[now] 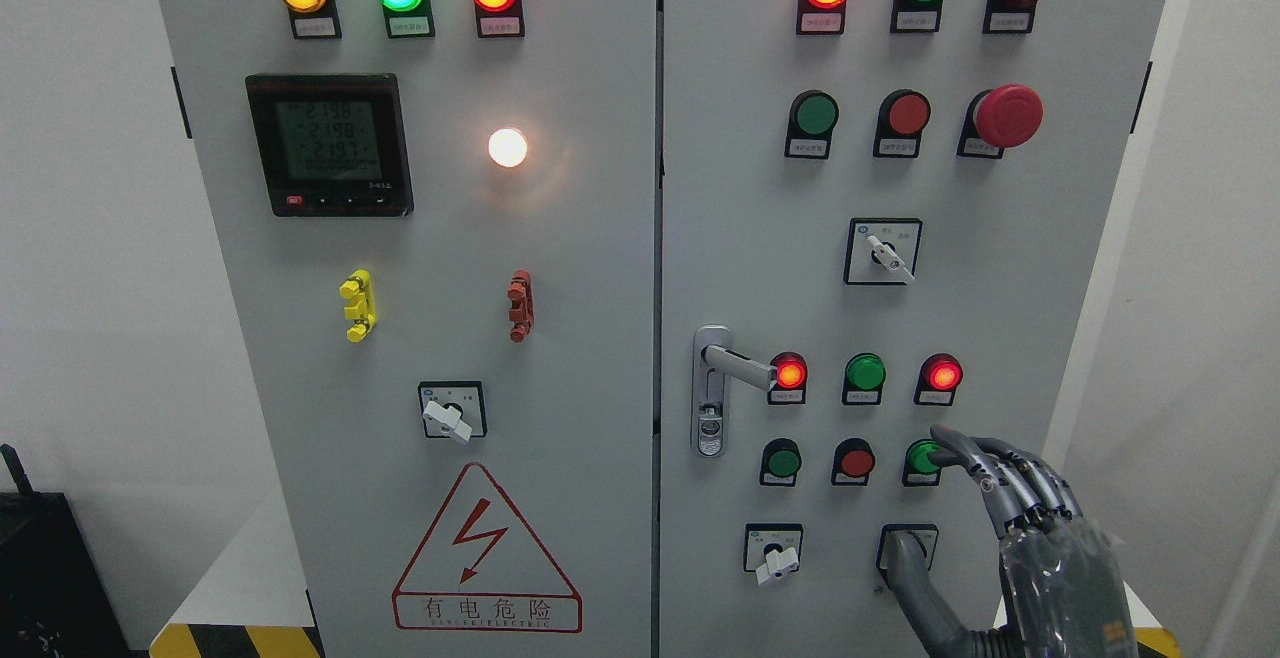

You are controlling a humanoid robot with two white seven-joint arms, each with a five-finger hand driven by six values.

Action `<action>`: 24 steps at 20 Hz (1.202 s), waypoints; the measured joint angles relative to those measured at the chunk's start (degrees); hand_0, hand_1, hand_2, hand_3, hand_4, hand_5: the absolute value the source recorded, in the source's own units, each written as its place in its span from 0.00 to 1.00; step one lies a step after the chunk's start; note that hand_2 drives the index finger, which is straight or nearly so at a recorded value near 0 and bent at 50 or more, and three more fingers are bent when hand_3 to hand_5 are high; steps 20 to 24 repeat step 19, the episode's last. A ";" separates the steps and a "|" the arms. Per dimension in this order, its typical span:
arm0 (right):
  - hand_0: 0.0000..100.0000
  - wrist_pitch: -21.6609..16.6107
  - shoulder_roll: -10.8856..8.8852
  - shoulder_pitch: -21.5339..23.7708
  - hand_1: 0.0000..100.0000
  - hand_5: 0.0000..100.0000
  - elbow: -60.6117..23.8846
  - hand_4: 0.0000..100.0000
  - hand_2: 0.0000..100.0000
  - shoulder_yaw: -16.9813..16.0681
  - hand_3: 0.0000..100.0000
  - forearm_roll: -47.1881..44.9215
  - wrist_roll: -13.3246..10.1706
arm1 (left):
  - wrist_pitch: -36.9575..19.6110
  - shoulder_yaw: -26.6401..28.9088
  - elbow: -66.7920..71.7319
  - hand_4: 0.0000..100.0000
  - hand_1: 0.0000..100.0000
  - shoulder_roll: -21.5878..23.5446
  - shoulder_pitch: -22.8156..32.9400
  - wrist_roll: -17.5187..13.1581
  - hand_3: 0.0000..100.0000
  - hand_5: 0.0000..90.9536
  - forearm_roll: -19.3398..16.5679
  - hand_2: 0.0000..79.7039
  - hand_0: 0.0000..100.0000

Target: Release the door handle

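Fingers on your grey right robot hand look loosely apart, well clear of the silver lever door handle; just back off straight.

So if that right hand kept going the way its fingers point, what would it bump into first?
Probably the green button: the right hand's fingertips aim up-left and already sit at its edge. Depth is unclear, so contact can't be confirmed.
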 measured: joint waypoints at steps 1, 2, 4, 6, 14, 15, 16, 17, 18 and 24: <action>0.49 0.08 -0.06 -0.48 0.18 0.00 -0.07 0.00 0.00 -0.40 0.00 -0.50 0.65 | 0.10 0.00 0.00 0.00 0.00 0.00 0.00 0.00 0.11 0.00 0.00 0.06 0.00; 0.48 0.12 -0.09 -0.93 0.18 0.00 -0.12 0.00 0.00 -0.73 0.00 -0.87 0.96 | 0.17 0.00 0.00 0.00 0.00 0.00 0.00 0.01 0.11 0.00 0.00 0.06 0.00; 0.48 0.15 -0.15 -1.76 0.16 0.00 -0.18 0.00 0.00 -1.24 0.00 -1.48 1.34 | 0.22 0.00 0.00 0.00 0.00 0.00 0.00 0.01 0.11 0.00 0.00 0.06 0.00; 0.48 0.19 -0.18 -2.35 0.15 0.00 -0.23 0.00 0.00 -1.68 0.00 -1.88 1.47 | 0.00 0.00 0.00 0.00 0.00 0.01 0.00 0.01 0.11 0.00 0.00 0.06 0.00; 0.45 0.19 -0.28 -3.39 0.15 0.00 -0.46 0.00 0.00 -2.68 0.00 -2.56 1.75 | -0.19 0.00 0.00 0.00 0.00 0.04 0.00 0.01 0.11 0.00 0.00 0.06 0.00; 0.45 0.16 -0.29 -3.46 0.15 0.00 -0.48 0.00 0.00 -2.74 0.00 -2.60 1.75 | -0.19 0.00 0.00 0.00 0.00 0.04 0.00 0.01 0.11 0.00 0.00 0.06 0.00; 0.44 0.14 -0.29 -3.52 0.15 0.00 -0.50 0.00 0.00 -2.82 0.00 -2.62 1.75 | -0.20 0.00 0.00 0.00 0.00 0.04 0.00 0.01 0.11 0.00 0.00 0.06 0.00; 0.44 0.07 -0.30 -3.58 0.15 0.00 -0.53 0.00 0.00 -2.88 0.00 -2.64 1.75 | -0.20 0.00 0.00 0.00 0.00 0.05 0.00 0.01 0.11 0.00 0.00 0.06 0.00; 0.44 0.05 -0.30 -3.61 0.15 0.00 -0.56 0.00 0.00 -2.93 0.00 -2.66 1.75 | -0.22 0.00 0.00 0.00 0.00 0.05 0.00 0.01 0.11 0.00 0.00 0.06 0.00; 0.44 0.05 -0.31 -3.66 0.16 0.00 -0.59 0.00 0.00 -2.99 0.00 -2.67 1.78 | -0.21 0.00 0.00 0.00 0.00 0.05 0.00 0.01 0.11 0.00 0.00 0.06 0.00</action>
